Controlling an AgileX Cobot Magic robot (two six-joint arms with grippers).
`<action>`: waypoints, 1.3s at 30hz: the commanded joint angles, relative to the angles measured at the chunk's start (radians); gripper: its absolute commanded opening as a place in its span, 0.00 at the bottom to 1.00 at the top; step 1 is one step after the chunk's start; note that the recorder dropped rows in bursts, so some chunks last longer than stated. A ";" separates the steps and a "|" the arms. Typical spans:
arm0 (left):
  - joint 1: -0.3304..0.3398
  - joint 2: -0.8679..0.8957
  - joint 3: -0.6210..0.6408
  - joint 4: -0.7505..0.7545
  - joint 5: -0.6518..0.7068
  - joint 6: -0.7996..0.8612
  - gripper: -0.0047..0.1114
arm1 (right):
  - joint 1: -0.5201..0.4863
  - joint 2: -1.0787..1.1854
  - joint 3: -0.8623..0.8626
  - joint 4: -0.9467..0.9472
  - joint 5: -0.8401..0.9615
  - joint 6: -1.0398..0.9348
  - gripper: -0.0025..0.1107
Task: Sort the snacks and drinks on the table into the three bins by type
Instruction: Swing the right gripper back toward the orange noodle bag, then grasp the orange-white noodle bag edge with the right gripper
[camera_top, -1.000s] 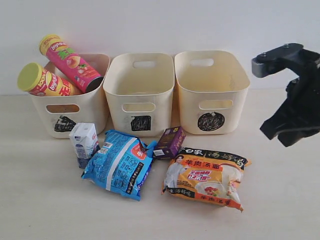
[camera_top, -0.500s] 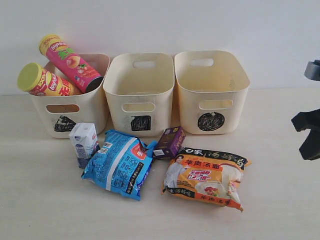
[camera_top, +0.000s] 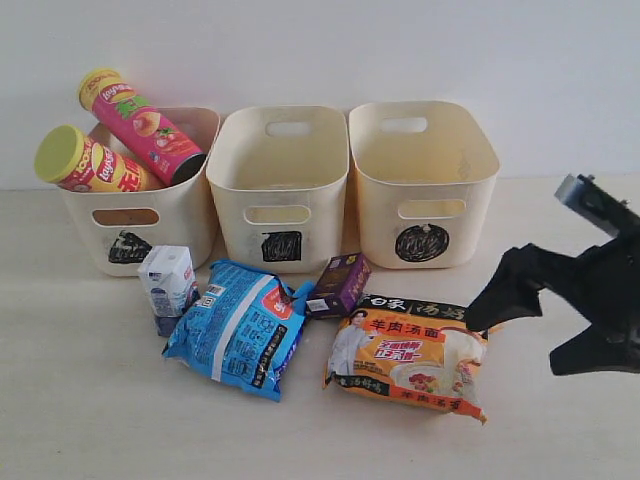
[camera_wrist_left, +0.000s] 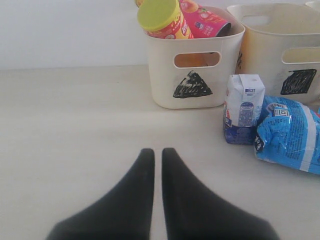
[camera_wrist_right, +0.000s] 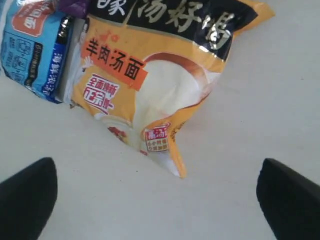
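On my feed I count three bins (camera_top: 185, 215) (camera_top: 230, 225) (camera_top: 380, 225), two chip tubes (camera_top: 140, 125) (camera_top: 92, 167), two noodle packets (camera_top: 240, 325) (camera_top: 410, 355) (one blue, one orange) and two small drink cartons (camera_top: 168, 280) (camera_top: 340, 283).

The worktop (camera_top: 80, 420) under me is pale, perhaps faintly wood-grained; a plain white wall (camera_top: 300, 50) rises behind it.
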 joint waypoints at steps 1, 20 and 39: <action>0.002 -0.003 -0.001 -0.011 -0.002 0.003 0.08 | 0.079 0.077 0.003 0.033 -0.125 -0.005 0.93; 0.002 -0.003 -0.001 -0.011 -0.002 0.003 0.08 | 0.106 0.279 0.003 0.362 -0.184 -0.281 0.86; 0.002 -0.003 -0.001 -0.011 -0.002 0.003 0.08 | 0.195 0.351 -0.031 0.530 -0.218 -0.451 0.04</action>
